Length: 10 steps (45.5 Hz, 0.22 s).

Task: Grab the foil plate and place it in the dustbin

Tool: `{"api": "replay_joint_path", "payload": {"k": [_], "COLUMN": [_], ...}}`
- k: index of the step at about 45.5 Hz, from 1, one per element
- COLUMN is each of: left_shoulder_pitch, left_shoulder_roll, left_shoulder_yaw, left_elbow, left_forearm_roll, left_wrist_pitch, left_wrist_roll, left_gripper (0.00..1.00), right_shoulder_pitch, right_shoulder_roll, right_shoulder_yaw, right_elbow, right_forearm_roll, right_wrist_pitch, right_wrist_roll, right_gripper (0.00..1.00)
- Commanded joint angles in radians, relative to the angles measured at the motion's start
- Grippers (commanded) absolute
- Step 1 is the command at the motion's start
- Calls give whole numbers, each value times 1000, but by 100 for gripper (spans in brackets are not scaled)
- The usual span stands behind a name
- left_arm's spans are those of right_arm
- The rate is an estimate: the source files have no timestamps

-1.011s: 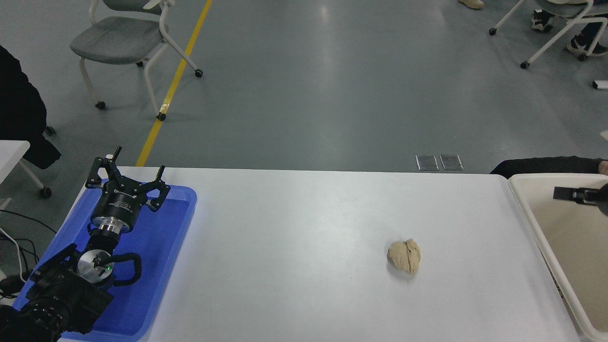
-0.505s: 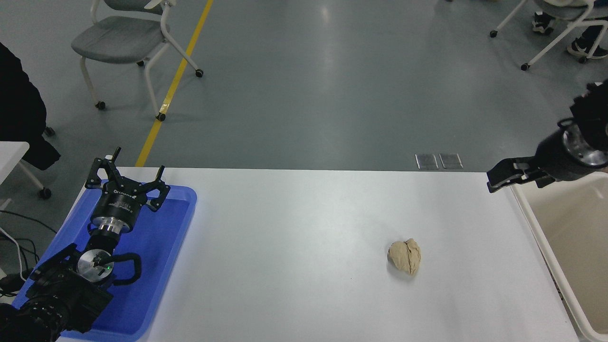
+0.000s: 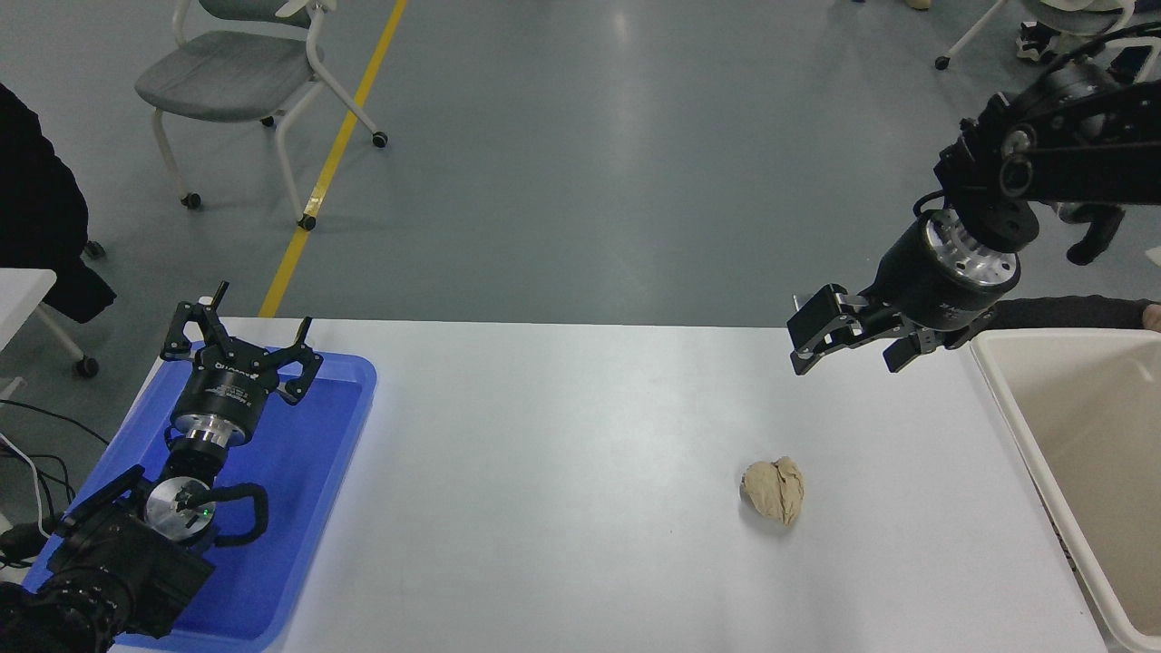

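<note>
A white table (image 3: 562, 508) fills the lower half of the view. At its far left corner the left gripper (image 3: 243, 337) is parked over a shallow blue tray (image 3: 326, 453), its fingers spread wide and holding nothing. Along the right edge stands the cream dustbin (image 3: 1025, 435), with only its left part in view. Right of centre, toward the near edge, lies a crumpled tan paper ball (image 3: 773, 490), apart from everything else.

Farther back, near the far right corner, the right gripper (image 3: 848, 340) hangs above the table just left of the dustbin's far corner, its fingers partly open with nothing between them.

The foil plate cannot be seen anywhere on the table; it may already lie in a hidden part of the dustbin, but that cannot be confirmed. Judging by its material, such a plate would be very light, thin and easily crushed, best pinched gently at its raised rim.

Beyond the table are grey floor, a yellow line and wheeled chairs.
</note>
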Motion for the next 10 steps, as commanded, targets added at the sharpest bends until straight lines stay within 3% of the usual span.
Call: {"api": "replay_joint_path", "payload": {"k": [1, 10], "left_shoulder_pitch": [0, 0], "left_shoulder_roll": [0, 0], "left_shoulder_yaw": [0, 0], "left_elbow": [0, 0], "left_forearm_roll": [0, 0], "left_wrist_pitch": [0, 0], "left_wrist_roll": [0, 0], "left_gripper": [100, 100], "right_shoulder_pitch": [55, 62], "right_shoulder_roll": [21, 21], "right_shoulder_yaw": [-10, -10], "right_elbow": [5, 5], "right_forearm_roll": [46, 47], "right_wrist_pitch": [18, 18], "right_wrist_roll": [0, 0], "right_gripper": [100, 100]}}
